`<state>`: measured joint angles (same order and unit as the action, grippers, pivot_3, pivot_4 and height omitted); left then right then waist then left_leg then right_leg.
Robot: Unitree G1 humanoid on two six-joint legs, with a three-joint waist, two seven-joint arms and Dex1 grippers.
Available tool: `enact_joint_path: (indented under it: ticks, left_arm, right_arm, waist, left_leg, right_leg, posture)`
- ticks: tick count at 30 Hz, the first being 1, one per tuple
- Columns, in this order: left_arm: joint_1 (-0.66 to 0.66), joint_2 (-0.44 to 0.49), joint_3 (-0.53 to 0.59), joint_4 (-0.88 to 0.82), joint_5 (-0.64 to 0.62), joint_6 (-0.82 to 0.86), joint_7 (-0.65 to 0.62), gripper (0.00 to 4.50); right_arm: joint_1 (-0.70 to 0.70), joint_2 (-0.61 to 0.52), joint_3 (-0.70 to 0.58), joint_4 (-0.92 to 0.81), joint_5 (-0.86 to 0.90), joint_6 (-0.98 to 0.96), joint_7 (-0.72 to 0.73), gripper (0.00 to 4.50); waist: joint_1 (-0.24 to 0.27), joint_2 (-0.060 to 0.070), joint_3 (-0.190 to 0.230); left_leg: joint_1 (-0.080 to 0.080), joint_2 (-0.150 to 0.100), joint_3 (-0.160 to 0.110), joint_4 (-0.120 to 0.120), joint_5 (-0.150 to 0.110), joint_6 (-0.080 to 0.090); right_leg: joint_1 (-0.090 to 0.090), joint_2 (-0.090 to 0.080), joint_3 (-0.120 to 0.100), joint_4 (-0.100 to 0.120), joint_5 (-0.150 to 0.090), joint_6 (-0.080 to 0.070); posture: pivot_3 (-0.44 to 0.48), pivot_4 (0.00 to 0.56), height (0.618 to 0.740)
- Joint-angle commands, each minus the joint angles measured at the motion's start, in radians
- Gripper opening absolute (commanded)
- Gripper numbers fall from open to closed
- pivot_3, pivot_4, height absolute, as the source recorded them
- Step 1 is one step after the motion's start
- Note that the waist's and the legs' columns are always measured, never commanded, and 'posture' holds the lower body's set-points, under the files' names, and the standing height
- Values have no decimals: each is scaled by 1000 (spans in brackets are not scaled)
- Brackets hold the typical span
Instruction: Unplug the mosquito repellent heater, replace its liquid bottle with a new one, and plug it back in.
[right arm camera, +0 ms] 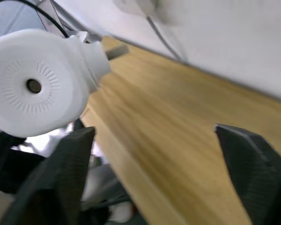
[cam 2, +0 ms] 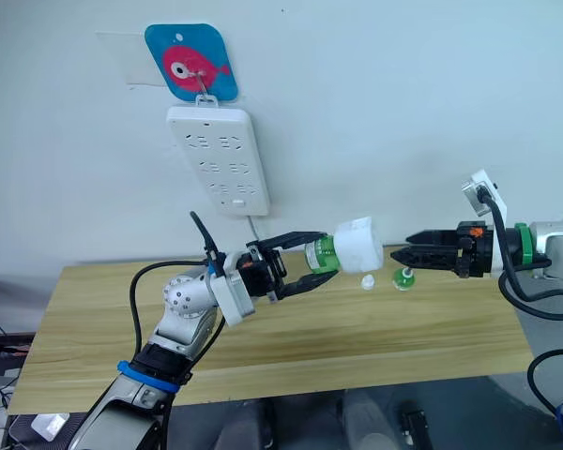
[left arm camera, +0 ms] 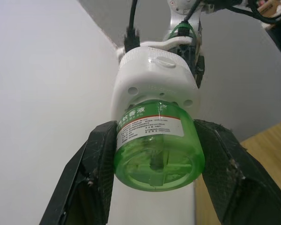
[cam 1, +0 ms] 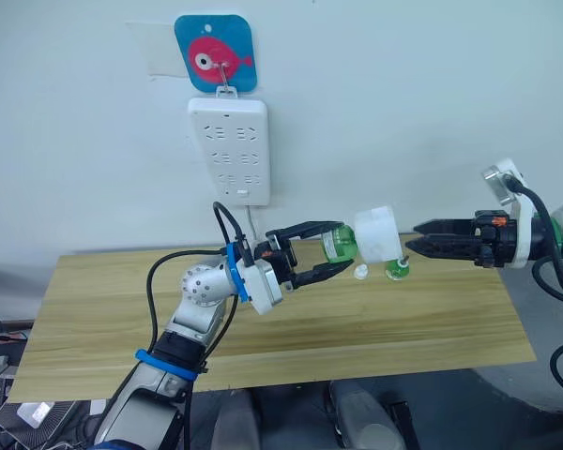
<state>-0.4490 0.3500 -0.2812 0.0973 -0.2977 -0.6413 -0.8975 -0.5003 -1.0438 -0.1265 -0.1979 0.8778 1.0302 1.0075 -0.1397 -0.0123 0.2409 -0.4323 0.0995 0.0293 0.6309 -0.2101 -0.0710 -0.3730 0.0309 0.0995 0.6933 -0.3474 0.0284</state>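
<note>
Left tool (cam 1: 330, 259): your fingers clamp the green liquid bottle (left arm camera: 157, 150), mid-frame, above the bench (cam 1: 263, 319).
Heater: the mosquito repellent heater (cam 1: 377, 234) sits screwed on the bottle's far end, just past your left fingertips.
Right tool (cam 1: 411, 249): spread wide, tips just right of the heater, not touching.
Bench: a white cap (cam 1: 360, 273) and a second green bottle (cam 1: 397, 271) stand below the heater.
Power strip (cam 1: 230, 150): upper centre, on the wall.
</note>
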Motion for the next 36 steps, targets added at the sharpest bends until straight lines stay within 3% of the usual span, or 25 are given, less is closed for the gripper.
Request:
enact_joint_path:
  ticks: [1,7,12,22,35,36]
  left_arm:
    - [14,13,-10,-155,-179,299,-6,2226]
    - [55,45,7,-255,-234,468,-81,2226]
    - [85,70,19,-284,-253,529,-162,2226]
    - [85,51,36,-273,-235,546,-231,2226]
    - [76,27,32,-294,-217,551,-243,2226]
    - [77,29,31,-295,-215,552,-247,2226]
  right_arm:
    - [75,-24,42,-36,-220,-399,174,4465]
    - [104,51,15,37,-379,-883,321,4465]
    - [47,102,22,78,-428,-1085,365,4465]
    - [93,100,50,-54,-369,-1107,466,4465]
    - [65,155,109,-100,-383,-1068,421,4465]
    - [62,159,110,-97,-380,-1070,422,4302]
  waist:
    - [0,0,0]
    - [-1,0,0]
    - [-6,0,0]
    - [0,0,0]
    - [-1,0,0]
    - [0,0,0]
  left_leg:
    - [0,0,0,0,0,0]
    - [1,0,0,1,0,0]
    - [4,0,0,1,0,0]
    - [6,0,0,3,0,0]
    - [6,0,-2,10,0,0]
    - [6,0,-2,10,0,0]
  right_leg:
    - [0,0,0,0,0,0]
    - [1,0,0,0,0,0]
    - [3,1,1,2,0,0]
    - [6,1,0,3,0,0]
    - [10,1,-1,5,0,0]
    - [10,1,-1,5,0,0]
  posture:
    - [-214,236,740]
    - [-212,233,740]
    - [-213,229,740]
    - [-214,222,740]
    - [-205,221,740]
    - [-205,222,740]
